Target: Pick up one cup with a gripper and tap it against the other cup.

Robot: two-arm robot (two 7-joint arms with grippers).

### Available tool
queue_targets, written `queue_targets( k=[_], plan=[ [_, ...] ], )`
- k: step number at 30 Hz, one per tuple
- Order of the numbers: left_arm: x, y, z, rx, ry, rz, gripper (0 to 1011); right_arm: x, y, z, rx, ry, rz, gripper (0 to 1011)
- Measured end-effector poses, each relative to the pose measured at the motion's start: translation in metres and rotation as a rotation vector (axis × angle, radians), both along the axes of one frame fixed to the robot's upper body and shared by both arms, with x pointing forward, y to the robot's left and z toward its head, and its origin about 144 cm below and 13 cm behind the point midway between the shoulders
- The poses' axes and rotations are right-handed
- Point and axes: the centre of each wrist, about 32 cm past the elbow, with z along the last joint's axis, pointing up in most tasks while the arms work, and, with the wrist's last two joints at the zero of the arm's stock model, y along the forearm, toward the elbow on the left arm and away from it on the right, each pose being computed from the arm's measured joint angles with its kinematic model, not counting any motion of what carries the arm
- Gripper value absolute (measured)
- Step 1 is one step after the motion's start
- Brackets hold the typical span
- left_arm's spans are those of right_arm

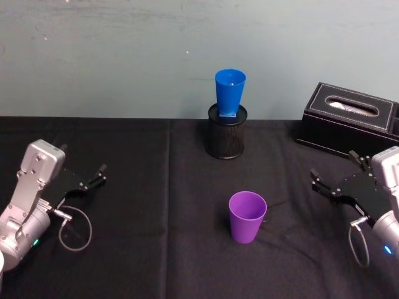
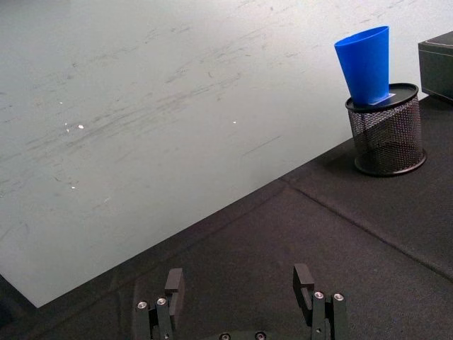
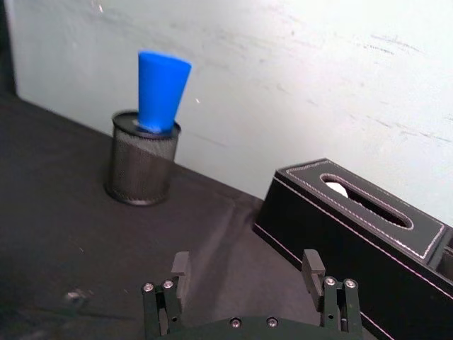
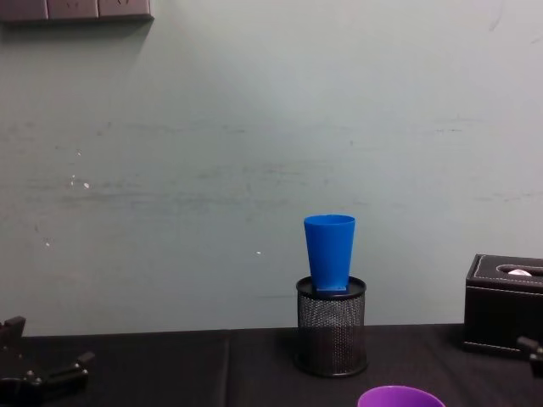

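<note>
The purple cup [image 1: 247,216] stands upright on the black cloth in front of me, its rim [image 4: 401,397] at the chest view's lower edge. The blue cup [image 1: 230,91] [image 2: 366,65] [image 3: 161,90] [image 4: 329,252] stands upright on top of a black wire-mesh pen holder [image 1: 226,131] [image 2: 386,133] [image 3: 141,158] [image 4: 332,326] farther back. My left gripper [image 1: 101,174] [image 2: 238,281] rests open at the table's left side, far from both cups. Low at the right side my right gripper [image 1: 335,174] [image 3: 246,264] is open too, nothing between its fingers.
A black tissue box [image 1: 350,119] [image 3: 364,236] [image 4: 505,315] sits at the back right, close behind my right gripper. A pale wall [image 4: 254,153] rises right behind the table. Black cloth [image 1: 156,205] covers the whole table.
</note>
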Motion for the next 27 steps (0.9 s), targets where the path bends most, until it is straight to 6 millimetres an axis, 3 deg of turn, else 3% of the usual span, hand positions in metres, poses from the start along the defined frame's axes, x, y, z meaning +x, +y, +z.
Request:
queue_targets(
  k=[6, 15, 19, 27],
  plan=[
    [0.000, 0.000, 0.000, 0.000, 0.000, 0.000, 1011, -0.003, -0.013, 0.004, 0.090, 0.013, 0.077, 1000],
    [0.000, 0.000, 0.000, 0.000, 0.000, 0.000, 1011, -0.005, -0.053, 0.004, 0.184, 0.109, 0.359, 1000],
    [0.000, 0.000, 0.000, 0.000, 0.000, 0.000, 1011, -0.004, -0.063, 0.002, 0.199, 0.151, 0.474, 1000],
    [0.000, 0.000, 0.000, 0.000, 0.000, 0.000, 1011, 0.007, -0.051, -0.001, 0.184, 0.221, 0.675, 1000]
  ],
)
